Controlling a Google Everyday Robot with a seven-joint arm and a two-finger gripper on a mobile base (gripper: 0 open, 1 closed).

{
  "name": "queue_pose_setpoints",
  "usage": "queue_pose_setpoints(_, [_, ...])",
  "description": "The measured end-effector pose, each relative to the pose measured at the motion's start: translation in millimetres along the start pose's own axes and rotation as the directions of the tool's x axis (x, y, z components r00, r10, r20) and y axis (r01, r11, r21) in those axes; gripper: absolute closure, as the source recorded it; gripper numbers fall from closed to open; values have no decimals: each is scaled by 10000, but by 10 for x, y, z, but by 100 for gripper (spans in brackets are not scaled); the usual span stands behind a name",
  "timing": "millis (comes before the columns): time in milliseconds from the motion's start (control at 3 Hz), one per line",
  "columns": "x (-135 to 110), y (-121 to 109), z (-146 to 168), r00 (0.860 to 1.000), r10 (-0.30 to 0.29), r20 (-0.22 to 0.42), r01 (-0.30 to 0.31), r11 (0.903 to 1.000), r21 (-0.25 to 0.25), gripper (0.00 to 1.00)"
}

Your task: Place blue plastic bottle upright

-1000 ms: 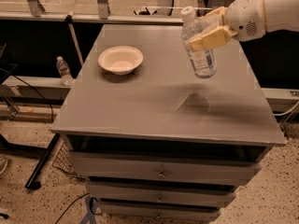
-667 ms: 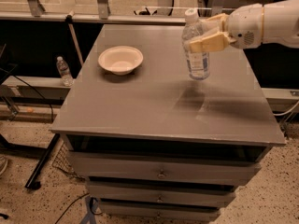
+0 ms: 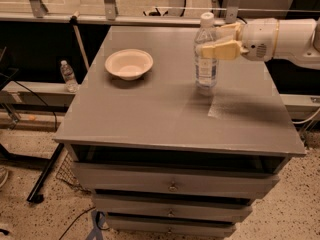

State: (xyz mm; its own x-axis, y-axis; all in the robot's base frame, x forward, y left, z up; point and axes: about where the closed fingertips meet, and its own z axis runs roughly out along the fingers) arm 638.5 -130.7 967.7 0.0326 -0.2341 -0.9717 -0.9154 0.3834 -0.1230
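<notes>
The blue plastic bottle (image 3: 206,54) is clear with a white cap and a white-and-blue label. It stands upright with its base on or just above the grey cabinet top (image 3: 165,114), right of centre. My gripper (image 3: 215,43) comes in from the right on a white arm (image 3: 285,36). Its cream fingers (image 3: 220,50) are shut on the bottle's upper body, just below the neck.
A cream bowl (image 3: 129,64) sits on the cabinet top to the left of the bottle. A smaller clear bottle (image 3: 68,76) stands on a low ledge left of the cabinet. Drawers are below the top. A railing runs behind the cabinet.
The gripper has lowered the bottle and turned it from tilted to upright, moving it left and down to the cabinet top.
</notes>
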Motion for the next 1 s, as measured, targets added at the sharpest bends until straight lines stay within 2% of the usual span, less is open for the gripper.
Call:
queue_pose_setpoints(333, [0, 0, 1, 10000, 0, 0, 0, 10000, -2, 100])
queue_pose_setpoints(1000, [4, -24, 3, 9985, 264, 470, -271, 9995, 138, 100])
